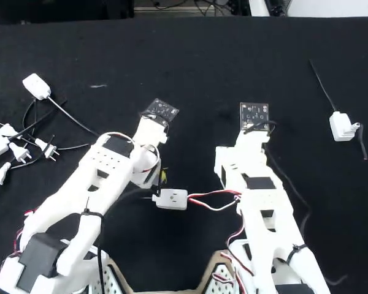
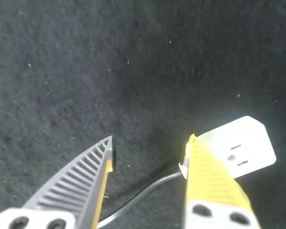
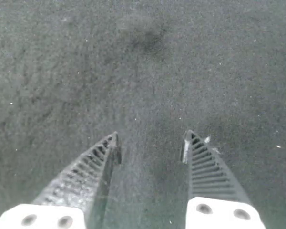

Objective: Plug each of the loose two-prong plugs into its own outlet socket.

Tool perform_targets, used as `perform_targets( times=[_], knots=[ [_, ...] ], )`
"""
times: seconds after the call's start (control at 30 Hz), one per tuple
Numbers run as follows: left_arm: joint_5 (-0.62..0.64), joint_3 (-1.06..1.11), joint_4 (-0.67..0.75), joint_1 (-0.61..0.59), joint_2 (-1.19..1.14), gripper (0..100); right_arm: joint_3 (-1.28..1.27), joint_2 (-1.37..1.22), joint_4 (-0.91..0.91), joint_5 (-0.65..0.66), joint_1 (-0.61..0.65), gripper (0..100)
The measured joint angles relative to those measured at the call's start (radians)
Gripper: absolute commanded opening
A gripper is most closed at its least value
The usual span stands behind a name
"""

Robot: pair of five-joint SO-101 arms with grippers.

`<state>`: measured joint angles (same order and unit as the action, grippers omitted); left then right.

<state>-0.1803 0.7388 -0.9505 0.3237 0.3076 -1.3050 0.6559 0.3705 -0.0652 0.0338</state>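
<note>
Left gripper (image 2: 150, 140) spread, white outlet socket (image 2: 244, 148) just beside its yellow finger; right gripper (image 3: 150, 137) spread above black cloth (image 1: 202, 61); loose two-prong plugs (image 1: 19, 153) clustered far left, second socket (image 1: 340, 126) far right.

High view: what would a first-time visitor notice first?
The left arm and right arm, both white, sit side by side against a black table. A tangle of white plugs and black cords lies at the table's left edge, and a lone white outlet near its right edge.
</note>
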Motion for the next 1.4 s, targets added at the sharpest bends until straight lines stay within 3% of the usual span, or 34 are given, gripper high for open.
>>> perform_targets(
  times=[0.47,0.87,1.03,1.2,1.3,1.4],
  knots=[
    [0.000,0.029,-0.009,0.043,0.000,24,0.000,0.000,0.000,0.000,0.000,19.8],
    [-0.003,0.222,0.282,0.038,0.000,24,0.000,0.000,0.000,0.000,0.000,19.8],
    [-0.003,0.222,0.328,-0.049,0.000,24,0.000,0.000,0.000,0.000,0.000,19.8],
    [-0.002,0.094,0.143,-0.163,0.025,24,0.000,0.000,0.000,0.000,0.000,19.8],
    [-0.038,0.017,-0.061,-0.152,0.066,24,0.000,0.000,0.000,0.000,0.000,19.8],
    [-0.169,0.014,-0.219,-0.081,0.112,24,0.000,0.000,0.000,0.000,0.000,19.8]
  ],
)
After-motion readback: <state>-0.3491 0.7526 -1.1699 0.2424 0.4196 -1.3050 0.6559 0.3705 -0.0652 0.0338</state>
